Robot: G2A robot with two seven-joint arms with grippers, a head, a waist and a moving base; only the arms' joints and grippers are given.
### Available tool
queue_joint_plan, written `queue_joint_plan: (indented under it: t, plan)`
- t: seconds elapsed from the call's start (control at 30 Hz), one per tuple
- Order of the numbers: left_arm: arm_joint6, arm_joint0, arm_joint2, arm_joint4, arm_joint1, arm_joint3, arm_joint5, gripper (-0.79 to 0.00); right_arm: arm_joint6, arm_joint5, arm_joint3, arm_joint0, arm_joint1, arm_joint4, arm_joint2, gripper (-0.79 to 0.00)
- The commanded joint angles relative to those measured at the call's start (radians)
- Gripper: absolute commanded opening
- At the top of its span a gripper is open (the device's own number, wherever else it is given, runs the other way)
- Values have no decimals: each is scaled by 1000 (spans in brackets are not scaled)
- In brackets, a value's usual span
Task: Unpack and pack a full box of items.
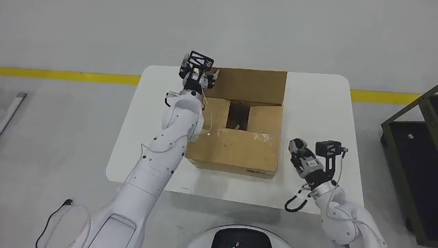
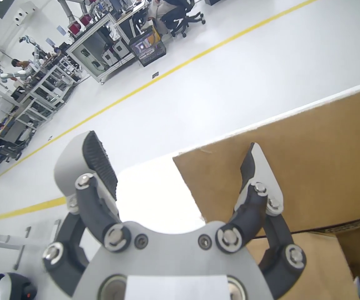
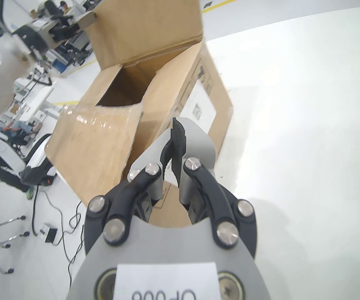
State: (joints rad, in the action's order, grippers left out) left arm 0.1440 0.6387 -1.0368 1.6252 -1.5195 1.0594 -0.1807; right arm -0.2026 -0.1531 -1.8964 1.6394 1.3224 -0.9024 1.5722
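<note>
**Cardboard box and both grippers.** A cardboard box [image 1: 265, 120] is shown at the middle of the white bench [image 1: 316, 97], its top partly opened. The far flap [image 1: 250, 85] is raised toward the bench's far edge. The taped near flap [image 3: 95, 132] is folded inward over the near part of the top, and a dark opening is left between them. The left gripper [image 2: 171, 152] is held at the far flap's left corner, its fingers spread apart with that corner between them; contact cannot be judged. The right gripper [image 3: 176, 132] is positioned near the bench's near right corner, just beside the box, its fingers pressed together on nothing.
</note>
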Motion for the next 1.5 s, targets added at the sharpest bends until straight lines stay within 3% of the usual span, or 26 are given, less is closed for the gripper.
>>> queue_joint_plan:
  t: [0.0, 0.13, 0.27, 0.47, 0.67, 0.7, 1.23, 1.47]
  plan:
    - [19, 49, -28, 10, 13, 85, 43, 0, 6, 32, -2, -13, 1, 15, 4, -785]
    - [102, 162, -91, 11, 38, 282, 152, 0, 33, 83, 1, -47, 4, 39, 7, -785]
    - [202, 270, -158, -107, 55, 471, 291, 0, 53, 110, 2, -65, 6, 68, 1, -785]
    - [261, 397, -233, -172, 79, 651, 439, 0, 26, 51, 8, -77, 3, 173, 37, -785]
    - [238, 504, -274, -216, 93, 722, 494, 0, -6, 43, 1, -88, -1, 216, 54, -785]
    - [225, 517, -279, -210, 95, 734, 501, 0, -6, 85, 6, -91, -1, 196, 58, -785]
    - [227, 524, -278, -227, 96, 729, 504, 0, -6, 108, 10, -92, -1, 183, 59, -785]
    - [469, 481, -314, -450, 102, 707, 565, 0, -6, 108, 10, -92, -1, 183, 59, -785]
